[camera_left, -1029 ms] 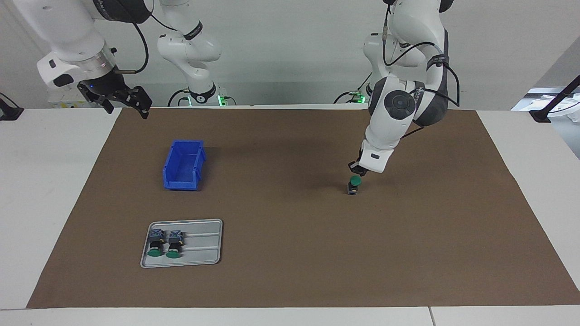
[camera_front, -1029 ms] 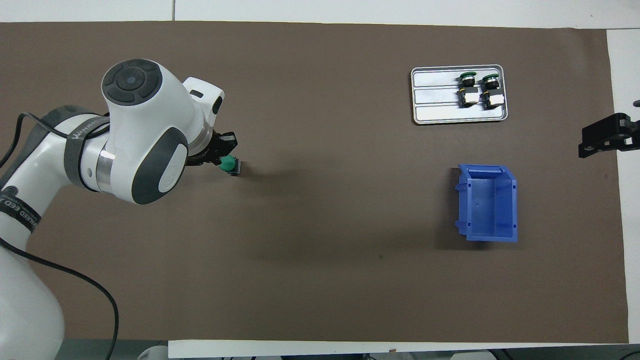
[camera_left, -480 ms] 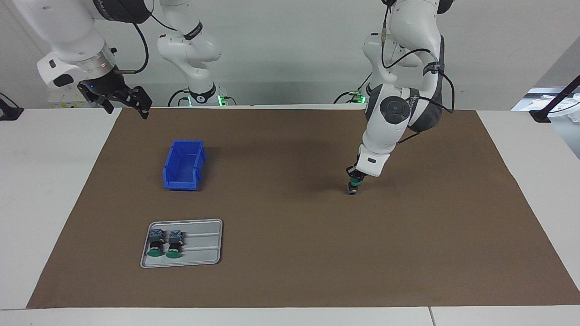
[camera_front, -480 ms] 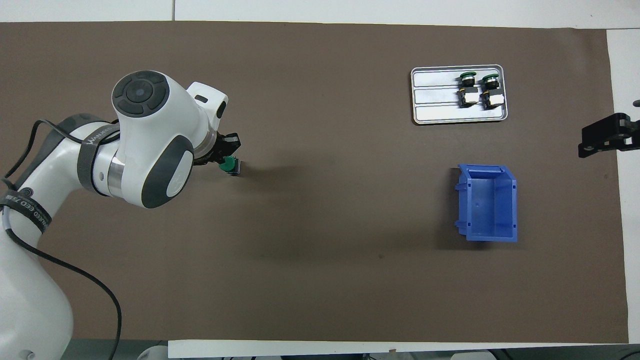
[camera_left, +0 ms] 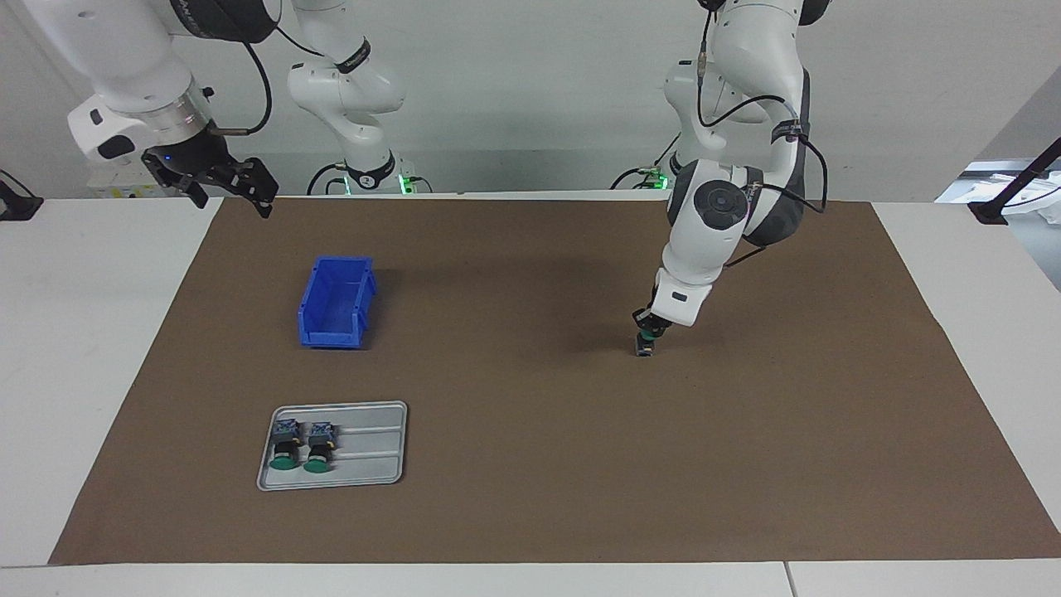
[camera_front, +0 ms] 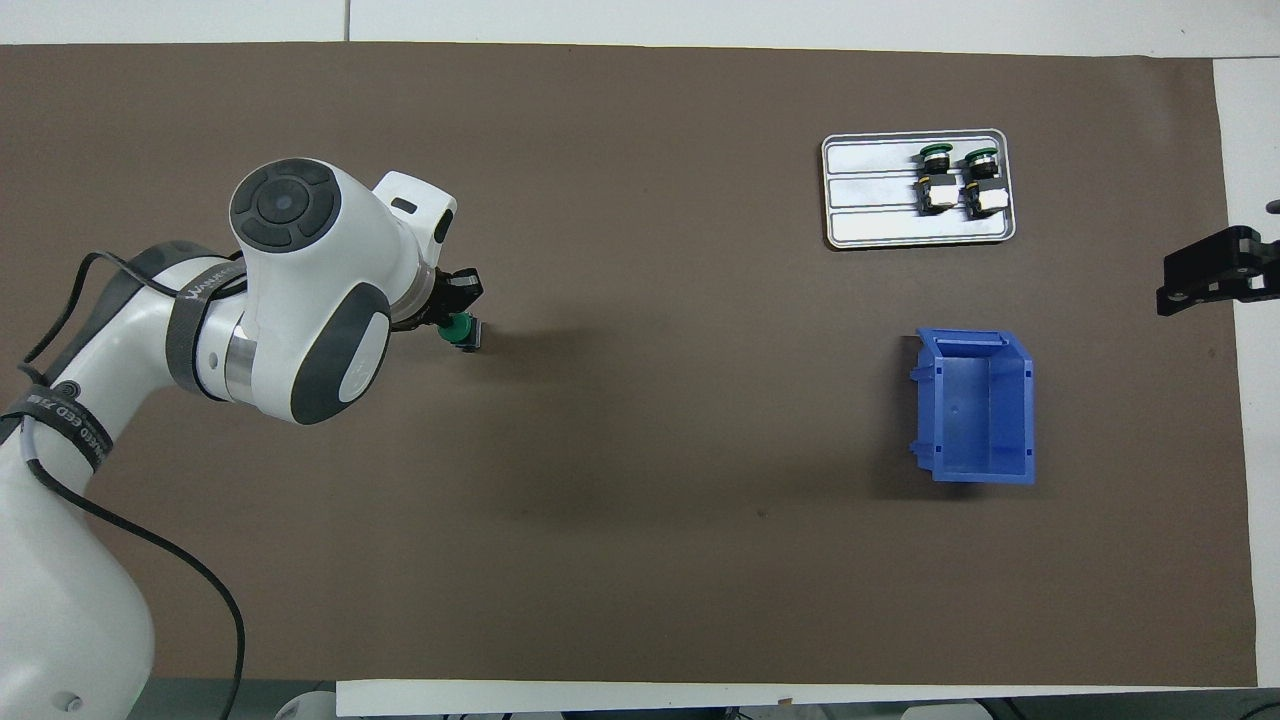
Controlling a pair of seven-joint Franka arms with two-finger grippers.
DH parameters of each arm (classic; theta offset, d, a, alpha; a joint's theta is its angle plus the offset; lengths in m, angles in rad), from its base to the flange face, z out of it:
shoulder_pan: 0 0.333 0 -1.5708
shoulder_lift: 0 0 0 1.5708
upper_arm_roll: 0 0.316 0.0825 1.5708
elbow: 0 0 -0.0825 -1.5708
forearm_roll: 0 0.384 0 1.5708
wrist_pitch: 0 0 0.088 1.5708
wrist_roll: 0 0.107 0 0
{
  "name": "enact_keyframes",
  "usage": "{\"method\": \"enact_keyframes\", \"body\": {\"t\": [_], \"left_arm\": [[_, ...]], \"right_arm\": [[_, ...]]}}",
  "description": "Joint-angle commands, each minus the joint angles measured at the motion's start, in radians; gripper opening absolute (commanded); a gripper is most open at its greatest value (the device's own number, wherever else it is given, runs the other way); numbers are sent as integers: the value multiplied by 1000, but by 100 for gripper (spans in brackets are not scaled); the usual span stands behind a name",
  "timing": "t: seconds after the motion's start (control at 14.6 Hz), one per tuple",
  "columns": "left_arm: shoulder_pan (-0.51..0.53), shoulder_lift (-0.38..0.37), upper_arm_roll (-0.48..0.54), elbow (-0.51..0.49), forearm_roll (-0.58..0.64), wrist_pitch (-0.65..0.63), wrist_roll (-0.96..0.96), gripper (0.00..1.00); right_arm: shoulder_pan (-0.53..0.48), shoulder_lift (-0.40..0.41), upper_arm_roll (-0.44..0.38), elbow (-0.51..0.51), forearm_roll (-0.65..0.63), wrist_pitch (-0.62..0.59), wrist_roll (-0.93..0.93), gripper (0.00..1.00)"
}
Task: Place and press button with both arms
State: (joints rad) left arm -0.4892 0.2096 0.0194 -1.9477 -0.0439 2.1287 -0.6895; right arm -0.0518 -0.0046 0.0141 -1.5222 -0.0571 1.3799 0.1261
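Brown mat (camera_left: 530, 464) across most of the frame in both views, white table (camera_left: 75, 348) at its edges.

Left arm (camera_left: 713, 207) down from upper right of the facing view, from lower left in the overhead view. Right arm (camera_left: 124, 75) parked at upper left of the facing view, waiting.

Blue bin (camera_left: 336, 303) left of centre in the facing view, right of centre in the overhead view (camera_front: 978, 405). Grey tray (camera_left: 373, 448) at lower left of the facing view, upper right of the overhead view (camera_front: 870, 190); two spare buttons (camera_left: 298, 444) lying side by side in it.

Left gripper (camera_left: 648, 325) right of centre in the facing view, fingertips pinched together with nothing between them, bearing down on the green cap of the button (camera_left: 645, 344). Button upright on the mat, directly beneath the fingertips, touching, not clasped. In the overhead view, button (camera_front: 463, 331) left of centre, cap half covered by the left gripper (camera_front: 450, 305).

Right gripper (camera_left: 222, 184) over the mat's upper left corner in the facing view, right edge of the overhead view (camera_front: 1215, 270); jaws spread wide, empty.
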Motion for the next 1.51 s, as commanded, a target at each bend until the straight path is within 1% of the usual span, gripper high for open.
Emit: {"method": "enact_keyframes", "body": {"t": [0.0,0.07,0.27,0.41,0.89,1.1,1.3,1.44], "left_arm": [[-3,-29,4,-54,13,30,10,0],[-3,-38,4,-71,13,36,12,0],[-11,-32,2,-89,10,51,15,0],[-12,-30,4,-86,-33,54,10,0],[-19,-33,4,-117,-37,76,13,0],[-6,-24,7,-33,-73,18,13,1],[12,-45,17,9,-74,-18,12,3],[20,-48,22,45,-74,-79,15,8]], "right_arm": [[-5,-18,-2,-23,14,1,-25,99],[-5,-18,-2,-23,14,1,-25,99],[-5,-18,-2,-23,14,2,-25,99],[-5,-18,-2,-23,13,1,-25,99],[-5,-18,-2,-23,14,1,-25,99],[-5,-18,-2,-23,14,1,-25,99],[-5,-18,-2,-23,14,1,-25,99],[-5,-18,-2,-23,14,1,-25,99]]}}
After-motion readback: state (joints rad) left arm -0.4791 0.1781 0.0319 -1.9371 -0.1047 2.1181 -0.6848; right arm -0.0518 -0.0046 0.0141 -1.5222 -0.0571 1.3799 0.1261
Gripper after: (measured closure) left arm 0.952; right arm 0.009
